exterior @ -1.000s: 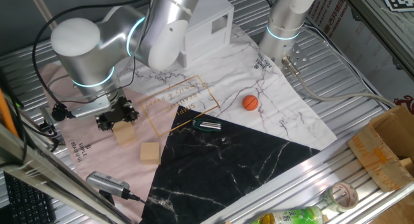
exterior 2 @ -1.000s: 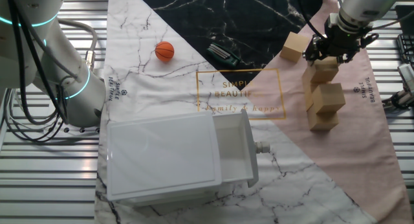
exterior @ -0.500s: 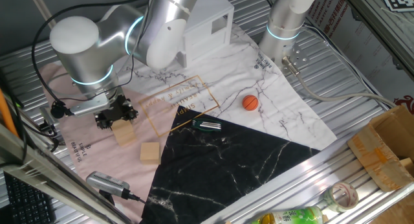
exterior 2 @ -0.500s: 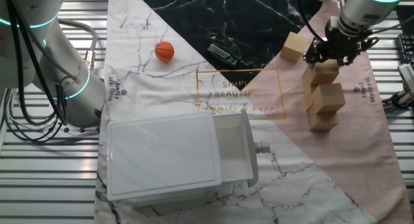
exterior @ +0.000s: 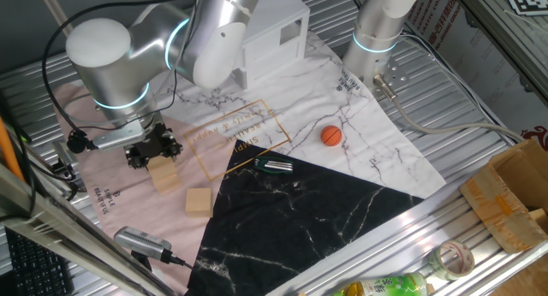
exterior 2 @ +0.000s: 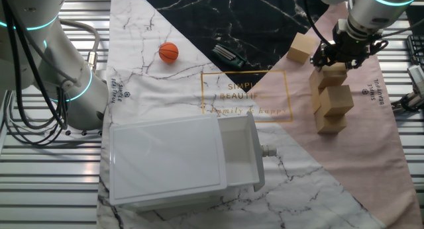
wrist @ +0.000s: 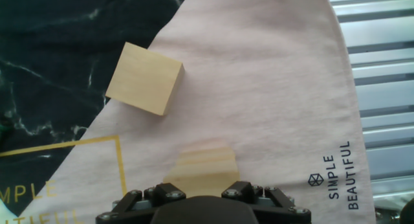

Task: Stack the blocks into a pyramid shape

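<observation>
While the end effector hovers over stacked blocks — grip state unclear — one lone block sits apart.

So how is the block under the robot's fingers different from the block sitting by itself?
The block under the gripper sits on top of the stack; the lone block rests flat on the cloth. The stacked block has other blocks beneath and beside it; the lone block touches none. Both are plain tan wooden cubes, alike in size.
</observation>
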### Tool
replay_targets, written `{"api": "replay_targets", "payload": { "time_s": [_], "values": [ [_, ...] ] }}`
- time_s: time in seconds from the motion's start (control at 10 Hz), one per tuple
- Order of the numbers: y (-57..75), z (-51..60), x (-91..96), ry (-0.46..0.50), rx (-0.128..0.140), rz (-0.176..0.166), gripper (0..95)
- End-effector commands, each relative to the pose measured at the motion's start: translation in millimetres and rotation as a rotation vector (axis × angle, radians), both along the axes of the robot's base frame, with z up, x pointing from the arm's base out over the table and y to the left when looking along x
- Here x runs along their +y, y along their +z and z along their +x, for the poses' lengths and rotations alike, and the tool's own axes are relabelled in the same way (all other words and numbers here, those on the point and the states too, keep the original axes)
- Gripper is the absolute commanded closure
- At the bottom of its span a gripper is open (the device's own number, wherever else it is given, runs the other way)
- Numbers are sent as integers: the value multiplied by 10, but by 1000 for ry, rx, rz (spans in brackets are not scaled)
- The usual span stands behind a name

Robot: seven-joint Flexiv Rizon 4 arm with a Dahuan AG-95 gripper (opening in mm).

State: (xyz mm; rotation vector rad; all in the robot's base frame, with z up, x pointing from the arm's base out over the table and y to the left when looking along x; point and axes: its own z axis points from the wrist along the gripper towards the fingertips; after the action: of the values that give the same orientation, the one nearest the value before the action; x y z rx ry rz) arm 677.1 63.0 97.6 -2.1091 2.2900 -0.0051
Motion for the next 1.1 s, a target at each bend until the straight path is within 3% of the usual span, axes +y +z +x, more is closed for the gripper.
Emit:
{"api": "replay_targets", "payload": {
  "time_s": [0.1, 1.1],
  "values": [
    [-9, 7, -19, 2, -1, 2, 950],
    [-34, 11, -99, 10, -1, 7, 950]
  ]
}}
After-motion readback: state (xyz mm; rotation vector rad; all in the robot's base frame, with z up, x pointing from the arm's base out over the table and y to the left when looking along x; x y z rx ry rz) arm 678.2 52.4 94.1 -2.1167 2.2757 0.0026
